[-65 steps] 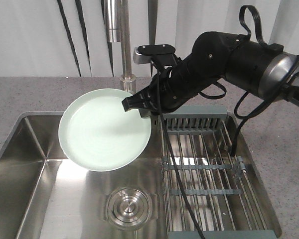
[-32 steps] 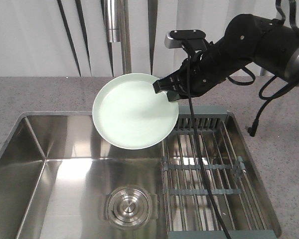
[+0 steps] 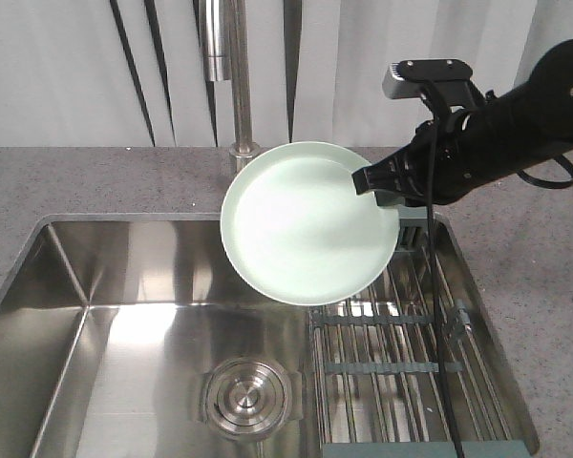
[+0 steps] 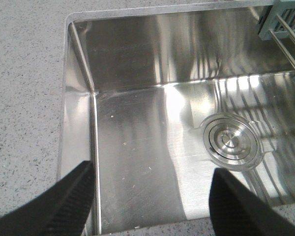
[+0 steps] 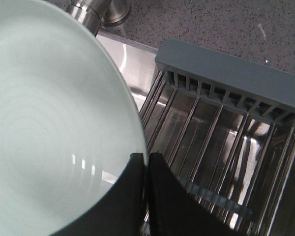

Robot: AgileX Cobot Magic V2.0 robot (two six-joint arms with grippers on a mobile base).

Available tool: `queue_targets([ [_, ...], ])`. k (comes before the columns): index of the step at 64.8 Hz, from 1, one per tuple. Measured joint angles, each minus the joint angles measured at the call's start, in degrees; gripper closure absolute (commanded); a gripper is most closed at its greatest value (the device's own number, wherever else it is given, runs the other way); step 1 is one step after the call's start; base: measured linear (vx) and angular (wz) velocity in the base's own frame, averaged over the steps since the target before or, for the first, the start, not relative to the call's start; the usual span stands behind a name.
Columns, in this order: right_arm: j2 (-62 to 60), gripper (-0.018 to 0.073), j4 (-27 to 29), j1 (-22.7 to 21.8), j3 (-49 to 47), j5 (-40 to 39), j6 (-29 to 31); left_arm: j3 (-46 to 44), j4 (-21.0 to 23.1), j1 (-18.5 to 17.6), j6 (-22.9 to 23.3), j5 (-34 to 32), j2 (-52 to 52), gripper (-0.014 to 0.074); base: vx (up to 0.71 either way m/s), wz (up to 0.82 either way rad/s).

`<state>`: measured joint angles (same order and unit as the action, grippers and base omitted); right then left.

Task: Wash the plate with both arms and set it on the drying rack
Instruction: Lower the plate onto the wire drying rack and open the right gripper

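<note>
My left tool hangs spread and empty over the sink, so it gives the plate no backup. The plate is in the air, tilted with its face toward me, just in front of the faucet and above the slotted end of the drying rack. My right tool pinches only its right rim. I judge that a thin bite: a wet rim could pivot or slip out, or the low edge could strike the rack's frame as I lower it.
</note>
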<state>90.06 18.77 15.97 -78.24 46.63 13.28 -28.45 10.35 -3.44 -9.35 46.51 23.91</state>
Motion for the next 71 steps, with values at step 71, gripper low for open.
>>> queue_targets([
  [71,6.7,0.0489,-21.8,-8.5,15.0,-4.7,-12.4,0.0,0.0,0.0,0.0,0.0,0.0,0.0133,0.00,0.00],
])
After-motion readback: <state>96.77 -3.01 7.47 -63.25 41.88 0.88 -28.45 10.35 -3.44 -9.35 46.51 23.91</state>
